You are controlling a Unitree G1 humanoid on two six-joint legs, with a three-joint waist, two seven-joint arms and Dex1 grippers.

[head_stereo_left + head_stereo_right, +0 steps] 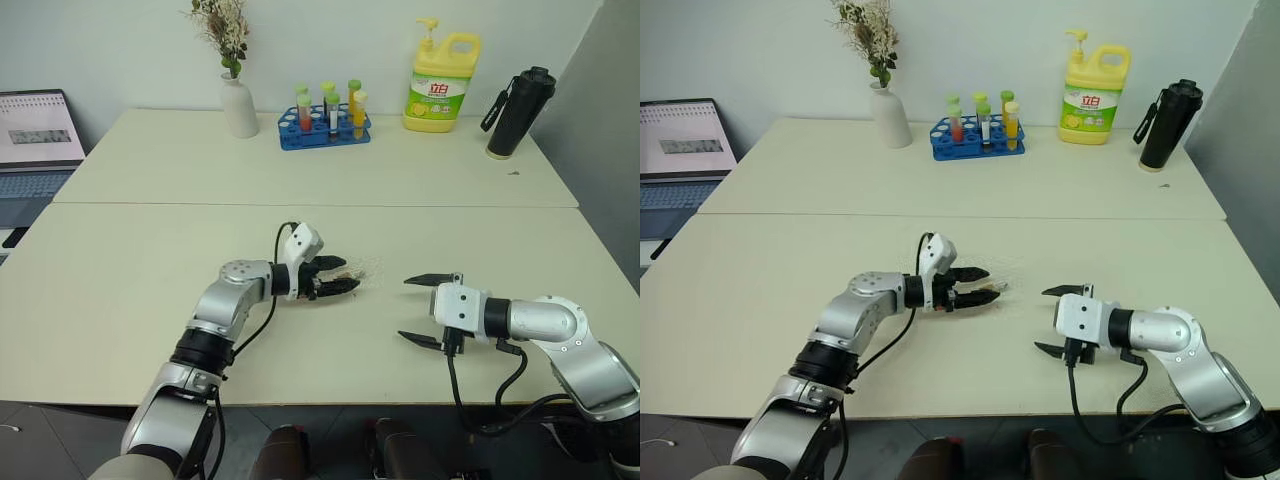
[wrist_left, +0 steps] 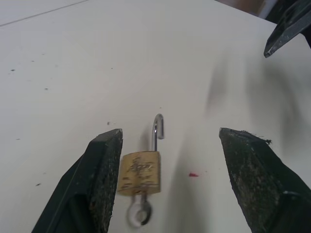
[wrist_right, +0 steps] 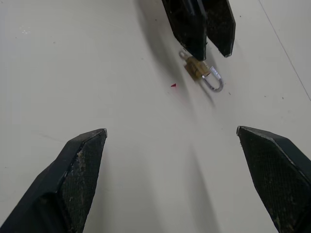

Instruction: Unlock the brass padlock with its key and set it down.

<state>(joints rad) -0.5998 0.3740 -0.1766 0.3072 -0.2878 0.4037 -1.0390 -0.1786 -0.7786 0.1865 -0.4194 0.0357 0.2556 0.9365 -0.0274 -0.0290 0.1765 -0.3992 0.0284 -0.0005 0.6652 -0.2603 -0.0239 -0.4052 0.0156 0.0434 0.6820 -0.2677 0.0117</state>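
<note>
Brass padlock (image 2: 140, 173) on table (image 1: 150, 290) | shackle open | no legible writing

You're looking down the left gripper (image 2: 167, 182), fingers spread wide w/ the brass padlock (image 2: 140, 173) between them, right beside one finger (image 2: 99, 184); can't tell if touching. Shackle (image 2: 157, 131) is sprung open, key ring (image 2: 141, 213) at the lock's base. Padlock lies on the pale table (image 2: 97, 63). Tiny red speck (image 2: 193, 174) nearby. Right gripper's fingertip (image 2: 286, 29) at the corner.
</note>
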